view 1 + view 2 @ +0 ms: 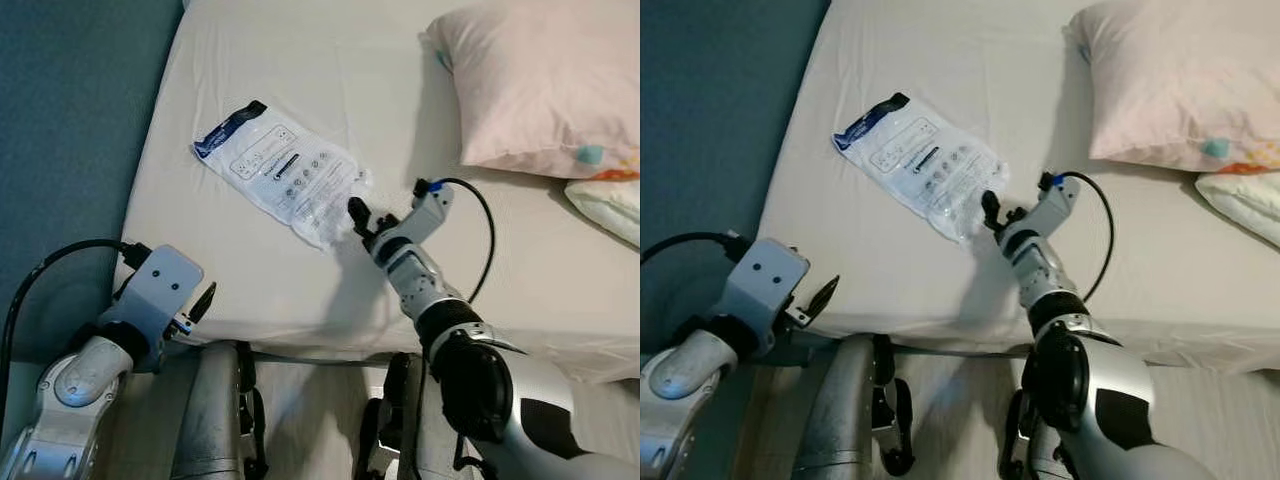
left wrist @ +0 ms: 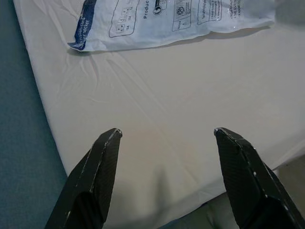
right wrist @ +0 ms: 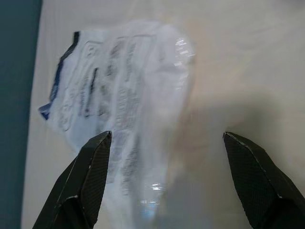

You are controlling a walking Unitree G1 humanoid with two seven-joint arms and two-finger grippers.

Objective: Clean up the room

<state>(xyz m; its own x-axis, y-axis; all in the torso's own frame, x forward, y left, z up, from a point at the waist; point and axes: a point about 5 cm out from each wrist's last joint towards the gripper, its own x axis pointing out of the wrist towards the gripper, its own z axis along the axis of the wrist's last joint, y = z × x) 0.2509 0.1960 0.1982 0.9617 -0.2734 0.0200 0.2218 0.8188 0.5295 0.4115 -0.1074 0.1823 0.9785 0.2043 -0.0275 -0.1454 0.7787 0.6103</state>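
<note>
Plastic bag (image 1: 283, 170) flat on white bed (image 1: 300, 280) | pale floor (image 1: 70, 130) | right gripper (image 1: 362, 222) spread wide, empty | left gripper (image 2: 164, 136) likewise

A plastic bag (image 1: 283, 169) lies on the bed (image 1: 300, 60), left of the pillow (image 1: 545, 85).

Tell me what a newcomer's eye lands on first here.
The white plastic package with blue print lies flat on the bed sheet near its left edge. The right tool, open, reaches over the bed to the package's near end. A pink pillow lies at the far right, and the open left tool hangs beside the bed edge.
</note>
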